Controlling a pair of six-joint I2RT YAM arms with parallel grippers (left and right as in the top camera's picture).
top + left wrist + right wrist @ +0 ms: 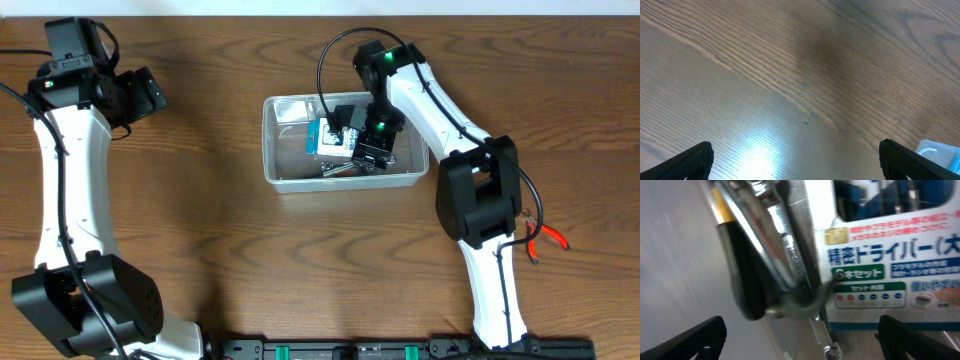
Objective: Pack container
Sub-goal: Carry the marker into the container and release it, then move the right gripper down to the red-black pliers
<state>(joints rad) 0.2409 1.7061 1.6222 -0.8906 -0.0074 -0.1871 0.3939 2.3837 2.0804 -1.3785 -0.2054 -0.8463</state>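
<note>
The clear plastic container (290,172) sits at the middle of the table and holds a blue-and-white driver-set box (334,141) and metal tools (340,168). My right gripper (372,150) is lowered into the container, open. In the right wrist view its fingers (802,340) are spread wide, with the box (880,265) and a black-handled metal tool (747,280) just ahead and nothing between them. My left gripper (150,95) is at the far left, open; its wrist view shows spread fingers (797,160) over bare wood.
Red-handled pliers (545,238) lie on the table at the right, beside the right arm's base. A corner of the container (940,152) shows at the lower right of the left wrist view.
</note>
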